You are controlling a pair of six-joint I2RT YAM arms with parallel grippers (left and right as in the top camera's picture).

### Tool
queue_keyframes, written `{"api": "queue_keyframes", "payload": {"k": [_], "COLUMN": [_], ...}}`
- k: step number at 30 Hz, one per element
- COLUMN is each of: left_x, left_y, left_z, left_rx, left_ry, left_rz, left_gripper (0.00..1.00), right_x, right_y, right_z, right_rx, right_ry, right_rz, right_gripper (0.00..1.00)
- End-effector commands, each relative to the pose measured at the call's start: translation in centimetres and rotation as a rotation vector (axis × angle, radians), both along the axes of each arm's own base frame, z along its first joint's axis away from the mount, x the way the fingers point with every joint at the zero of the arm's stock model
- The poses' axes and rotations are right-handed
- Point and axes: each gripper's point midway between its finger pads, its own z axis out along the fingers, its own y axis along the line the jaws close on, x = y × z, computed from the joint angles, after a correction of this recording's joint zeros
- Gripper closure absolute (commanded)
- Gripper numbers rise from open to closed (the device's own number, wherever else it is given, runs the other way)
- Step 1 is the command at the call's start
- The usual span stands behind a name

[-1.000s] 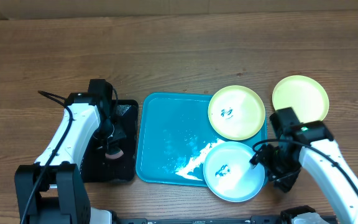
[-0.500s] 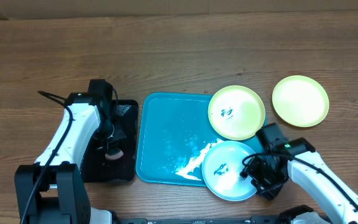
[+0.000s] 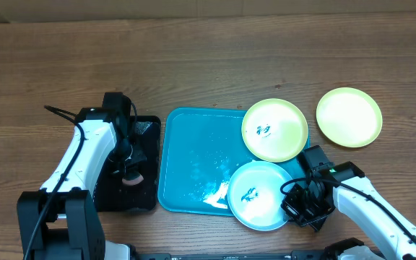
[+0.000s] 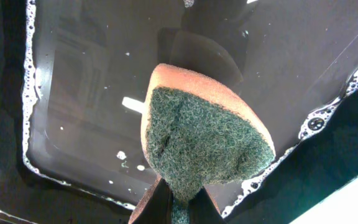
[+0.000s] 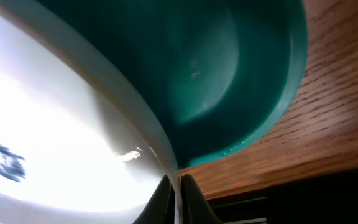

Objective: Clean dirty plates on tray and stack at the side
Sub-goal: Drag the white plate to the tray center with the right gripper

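Spanning the table's middle, the cyan tray [image 3: 186, 144] carries the light blue plate [image 3: 258, 195] over its near right corner, the right gripper [image 5: 178, 191] clamped on its rim, likely steadying it for scrubbing. The smudged yellow-green plate [image 3: 274, 130] overlaps the far corner, and the plain yellow-green plate [image 3: 349, 117] lies apart on the table. The left gripper [image 4: 180, 202] pinches a sponge [image 4: 204, 137] over the soapy black tray [image 3: 149, 133]; both grippers' fingers are mostly cut off.

My overhead: bright, even, sharp
My left wrist: dim; black tray [image 4: 73, 81] reflects glare; sponge [image 4: 204, 143] sharp
My right wrist: light blue plate [image 5: 48, 143] blown out, blurred

Right pincer [image 3: 293, 205] hides blue plate [image 3: 255, 208] edge.
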Motion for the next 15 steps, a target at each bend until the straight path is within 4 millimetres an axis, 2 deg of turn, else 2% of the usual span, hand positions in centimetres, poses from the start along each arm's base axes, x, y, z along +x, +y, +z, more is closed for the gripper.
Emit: {"api": "queue_keyframes", "payload": {"k": [1,5,9,15], "left_x": [0.1,0.3,0.4,0.4], "left_y": [0.0,0.0,0.0,0.0], "left_z": [0.4,0.4,0.4,0.3], "left_rx": [-0.007,-0.007,-0.007,-0.007], "left_ry": [-0.018,-0.023,-0.028,-0.03], "left_rz": [-0.011,-0.011,-0.011,-0.011], "left_gripper": [0.96,0.96,0.96,0.96], "right_x": [-0.7,-0.6,0.6,4.1], "right_y": [-1.1,-0.1,2.1,5.6], "right_z": [-0.7,-0.8,-0.2,1.5], "right_rx": [-0.061,-0.044,0.0,0.067], "right_ry": [-0.002,-0.045,-0.143,-0.292], "right_rz": [0.073,0.175,0.305,0.366], "right_gripper": [0.96,0.96,0.96,0.96]}}
